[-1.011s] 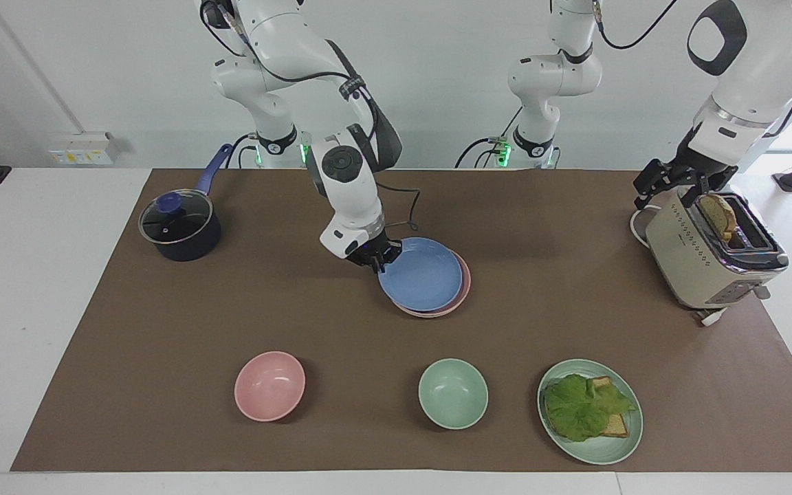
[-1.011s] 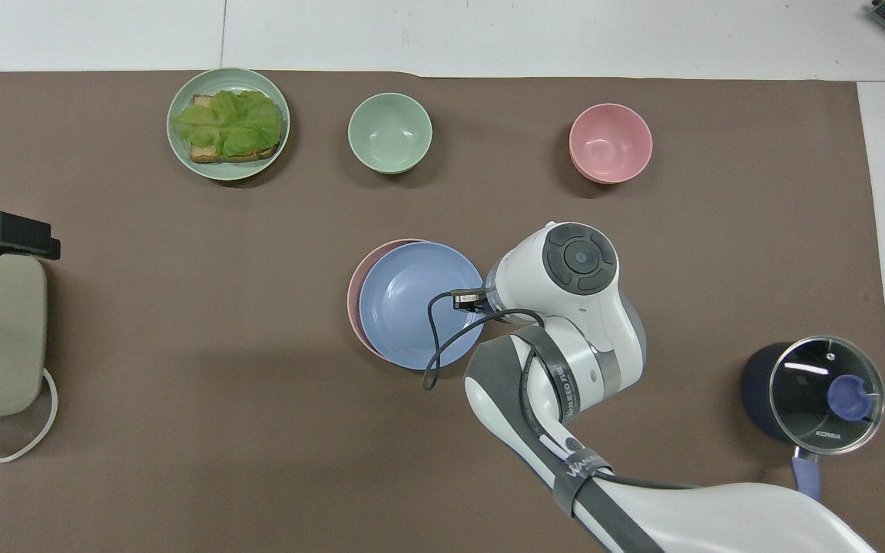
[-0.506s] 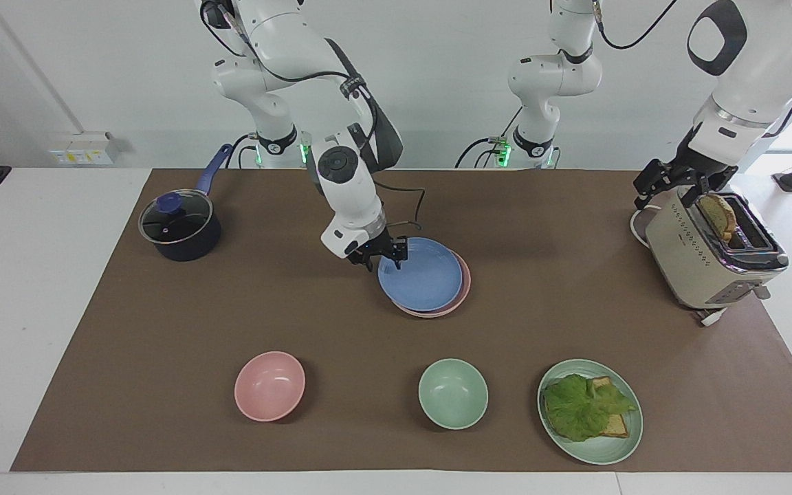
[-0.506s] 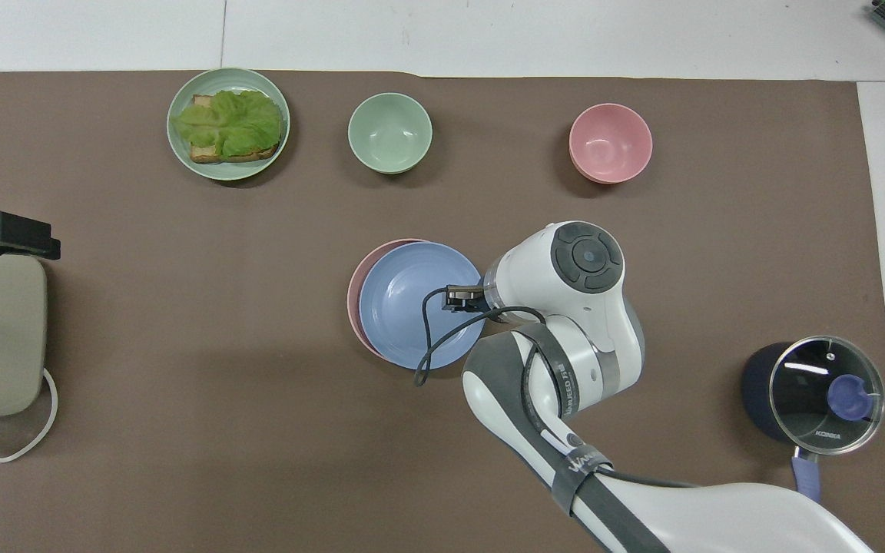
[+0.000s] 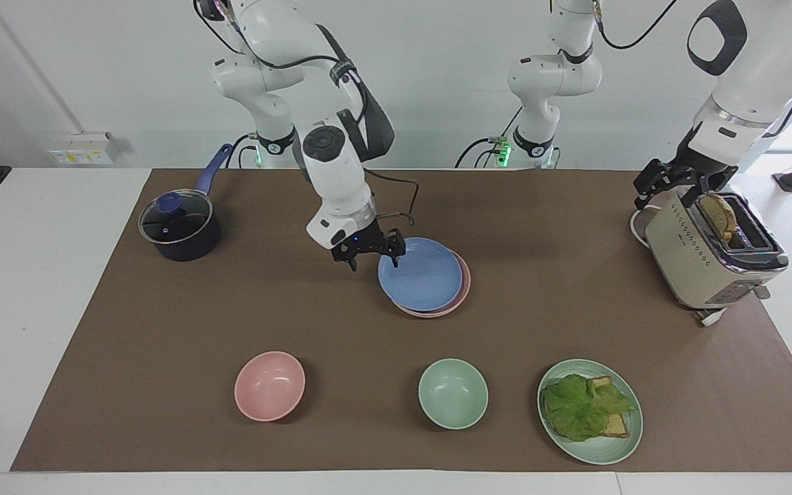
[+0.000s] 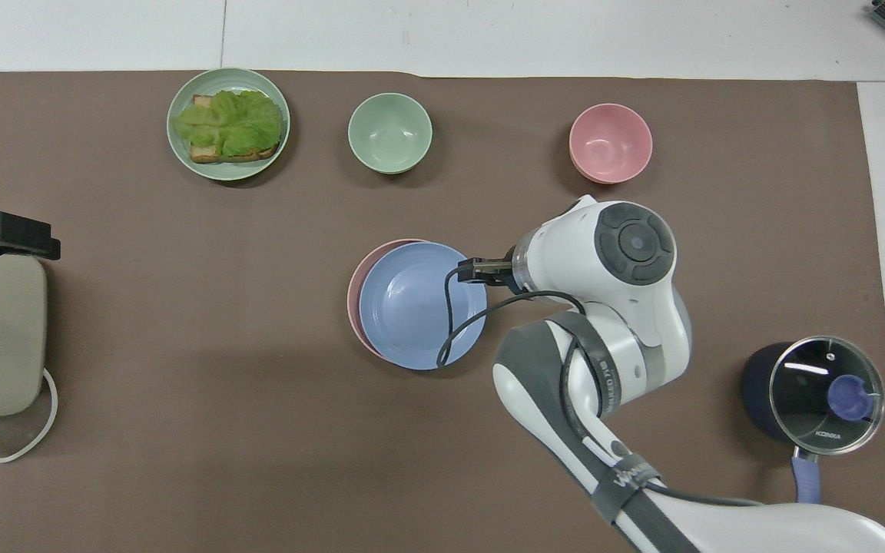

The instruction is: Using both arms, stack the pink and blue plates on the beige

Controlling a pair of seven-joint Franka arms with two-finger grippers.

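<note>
- Hovering over the rim of the blue plate [image 5: 421, 276], on the side toward the pot [image 5: 180, 229], my right claw [image 5: 368, 257] has its fingers spread wide and holds nothing.
- Blue plate lies on the pink plate [image 5: 463, 289], at the middle of the tabletop [image 5: 162, 330]; only an edge of the pink one shows.
- I cannot see any beige plate under them.
- My left claw [image 5: 671, 184] waits beside the toaster [image 5: 709, 258], its fingers apart and empty.

- Blue plate [image 5: 421, 277], pink plate [image 5: 463, 289]: smooth, matt.
- Mat [image 5: 162, 357]: brown, matt, paper-like.
- Pot [image 5: 181, 236]: dark body, glossy glass lid.
- Toaster [image 5: 702, 258]: beige body, shiny metal top.
- Arms: glossy white plastic.
</note>
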